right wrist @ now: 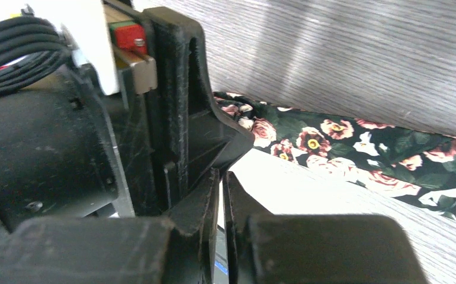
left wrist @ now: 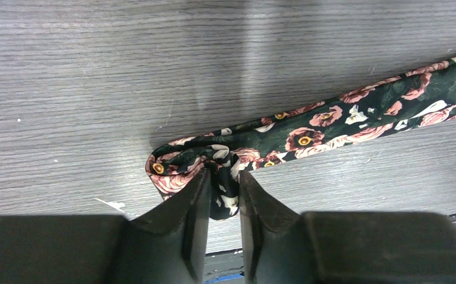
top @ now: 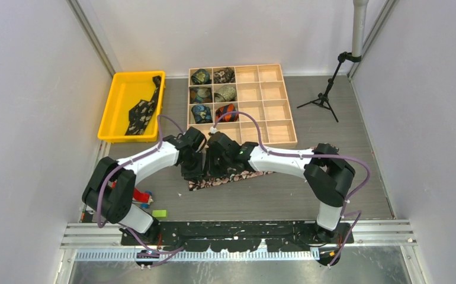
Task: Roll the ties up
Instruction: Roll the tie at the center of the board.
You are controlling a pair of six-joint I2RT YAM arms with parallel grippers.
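Left fingers [left wrist: 201, 195] nearly closed, pinching folded end of floral tie [left wrist: 332, 121], lower centre; tail runs upper right across desk [left wrist: 95, 71]. Right fingers [right wrist: 211, 201] almost shut, empty; fabric likely soft, slippy, so hold the coil core.

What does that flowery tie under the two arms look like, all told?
The floral tie is dark, green-black fabric printed with pink roses and cream blooms. It lies flat on the grey wood-grain table, mostly unrolled. One end is folded back into a small first loop, and the left gripper pinches that loop between its fingers. The rest runs off as one straight strip.
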